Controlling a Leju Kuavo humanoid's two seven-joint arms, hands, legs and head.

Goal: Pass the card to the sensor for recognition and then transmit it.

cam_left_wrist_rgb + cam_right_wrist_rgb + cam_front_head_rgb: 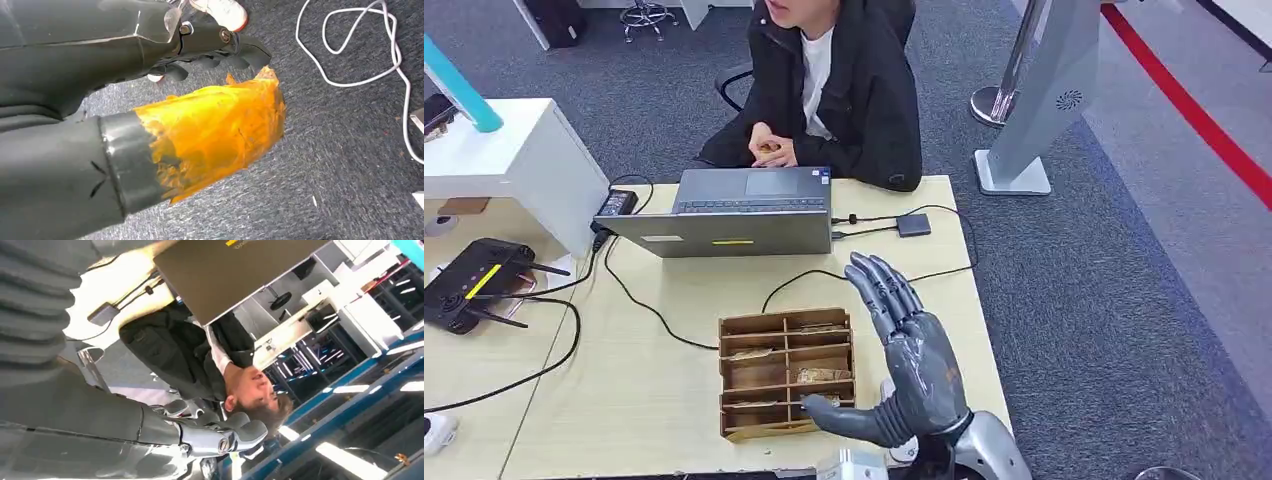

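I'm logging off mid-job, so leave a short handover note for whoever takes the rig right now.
Right hand: raised over the table's right side beside the wooden card organizer, fingers spread, holding nothing.
Left hand: hanging toward the carpet, fingers open, nothing in it.
The organizer sits near the table's front edge; a small dark box is wired to the laptop, where a person sits.
Done: no card taken yet.
Left: pick a card, present it, pass it on.

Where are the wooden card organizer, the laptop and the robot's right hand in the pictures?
wooden card organizer [786,372], head view, on a middle divider shelf.
laptop [734,232], head view, on the grey back of its lid.
right hand [916,362], head view, on the back of the palm below the fingers.
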